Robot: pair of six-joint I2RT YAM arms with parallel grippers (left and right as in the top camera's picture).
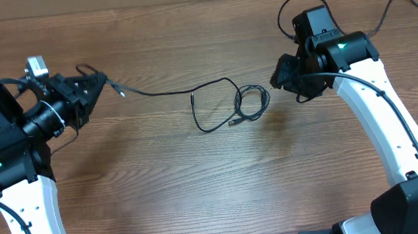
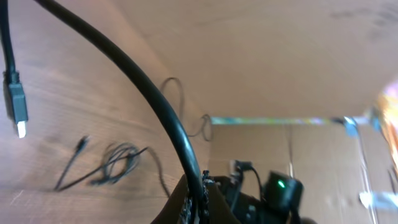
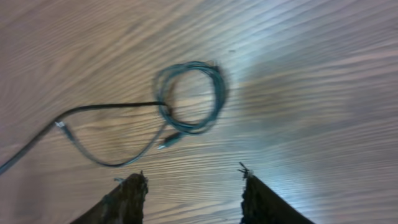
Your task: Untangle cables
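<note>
The left tool [image 1: 98,86], in the left part of the overhead frame, is pressing its jaws together and pinching a long cable [image 1: 163,93] near its plug end [image 2: 17,109], which is sticking out just beyond the tool. This cable is running to the right over the wooden surface [image 1: 162,179] toward the frame centre, where it is looping and reaching a small coil [image 1: 253,103] lying flat. The right tool [image 3: 193,196] is hovering just right of the coil, with its fingers [image 3: 127,199] spread apart and gripping nothing.
</note>
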